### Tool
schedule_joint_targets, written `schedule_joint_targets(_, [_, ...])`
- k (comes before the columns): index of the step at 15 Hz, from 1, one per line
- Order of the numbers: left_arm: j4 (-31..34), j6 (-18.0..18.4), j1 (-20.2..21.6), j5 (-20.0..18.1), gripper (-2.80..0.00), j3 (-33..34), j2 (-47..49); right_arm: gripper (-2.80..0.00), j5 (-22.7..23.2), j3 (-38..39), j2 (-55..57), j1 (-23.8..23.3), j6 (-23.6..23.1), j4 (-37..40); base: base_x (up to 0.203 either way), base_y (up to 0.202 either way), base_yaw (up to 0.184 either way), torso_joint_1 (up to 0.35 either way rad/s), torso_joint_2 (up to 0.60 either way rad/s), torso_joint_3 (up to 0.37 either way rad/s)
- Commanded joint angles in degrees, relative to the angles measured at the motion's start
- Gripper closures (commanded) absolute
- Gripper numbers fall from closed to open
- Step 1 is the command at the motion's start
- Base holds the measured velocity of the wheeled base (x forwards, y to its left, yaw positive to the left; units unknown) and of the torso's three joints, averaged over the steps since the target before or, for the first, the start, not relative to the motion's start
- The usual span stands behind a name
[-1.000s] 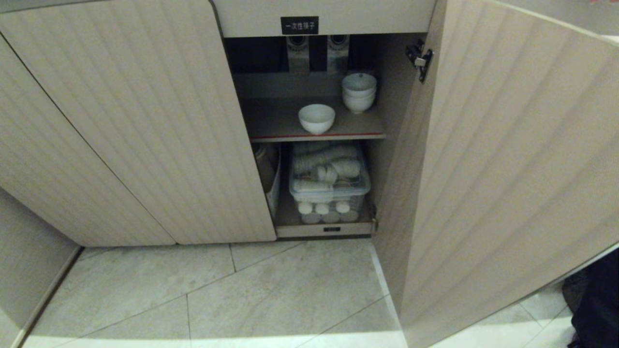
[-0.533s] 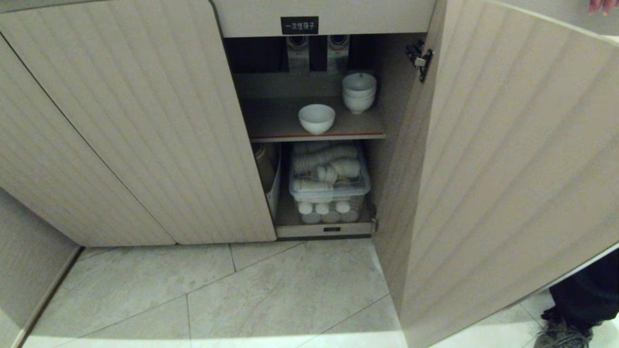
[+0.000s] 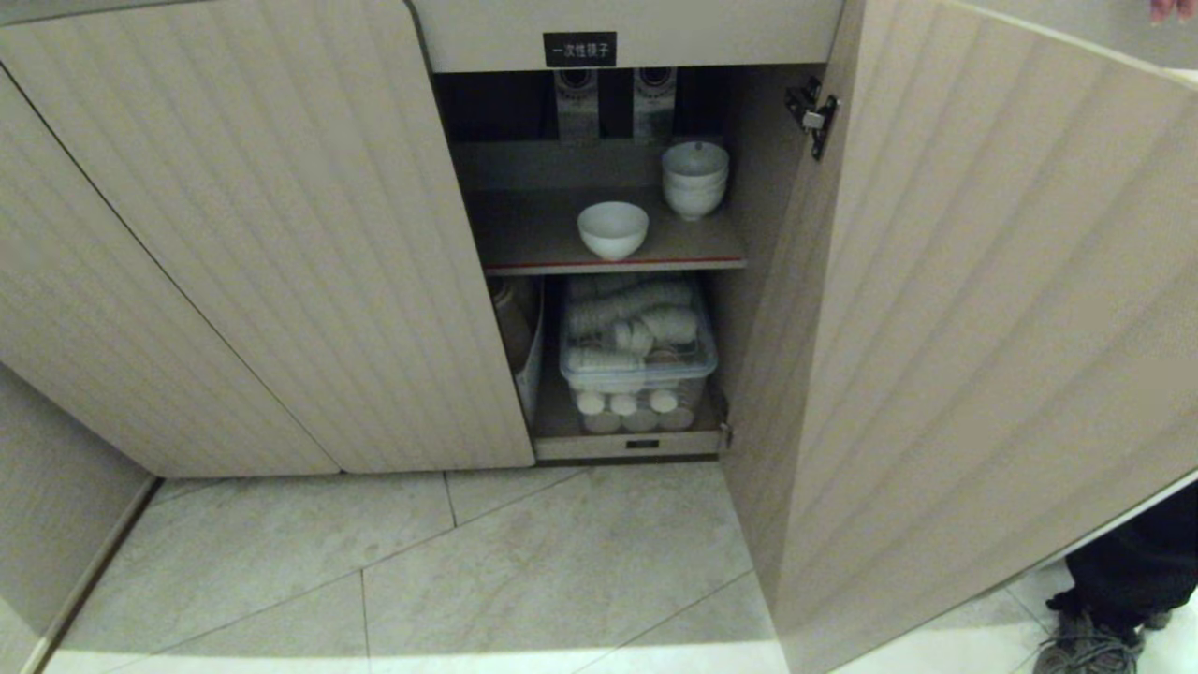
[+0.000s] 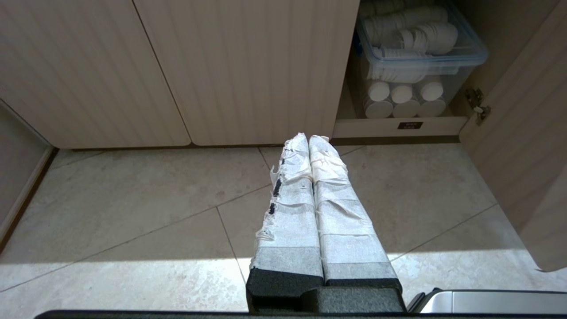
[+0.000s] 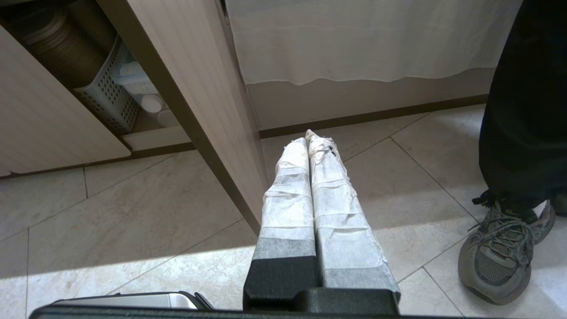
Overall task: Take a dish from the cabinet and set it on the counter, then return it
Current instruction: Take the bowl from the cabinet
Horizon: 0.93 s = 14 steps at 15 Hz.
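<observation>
In the head view little has changed over the last second: the dish (image 3: 612, 228) sits by a stack of bowls on the red-edged shelf of the open cabinet (image 3: 786, 281), untouched, while a person's shoe (image 3: 1086, 646) has stepped in at the corner. In the left wrist view the left gripper (image 4: 308, 138), pressed shut and empty, hangs over the floor (image 4: 133, 212), the dish out of sight above its tips. In the right wrist view the right gripper (image 5: 311, 136), also closed on nothing, sits just beside the open door (image 5: 199, 88), so the reach has yet to start.

Pale tiled floor (image 3: 562, 571), sunlit strip
</observation>
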<state>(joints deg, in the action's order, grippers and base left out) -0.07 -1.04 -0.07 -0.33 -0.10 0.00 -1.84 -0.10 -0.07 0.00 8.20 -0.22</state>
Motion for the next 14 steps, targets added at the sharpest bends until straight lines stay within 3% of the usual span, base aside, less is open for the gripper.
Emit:
schedule_joint_targets(1, [-0.01,-0.02,-0.01,-0.03,0.0,0.01,0.0,0.0,0.0,0.01,0.07,0.0,0.06,-0.04,0.0,0.0,0.0,0.0,0.0,0.0])
schedule_joint_targets(7, [-0.01,-0.11,0.02,-0.03,0.0,0.01,0.0,0.0,0.0,0.01,0.07,0.0,0.06,-0.04,0.0,0.0,0.0,0.0,0.0,0.0])
schedule_joint_targets(14, [-0.01,-0.11,-0.01,-0.03,0.0,0.01,0.0,0.0,0.0,0.01,0.07,0.0,0.06,-0.04,-0.157,0.0,-0.002,-0.001,0.0,0.003])
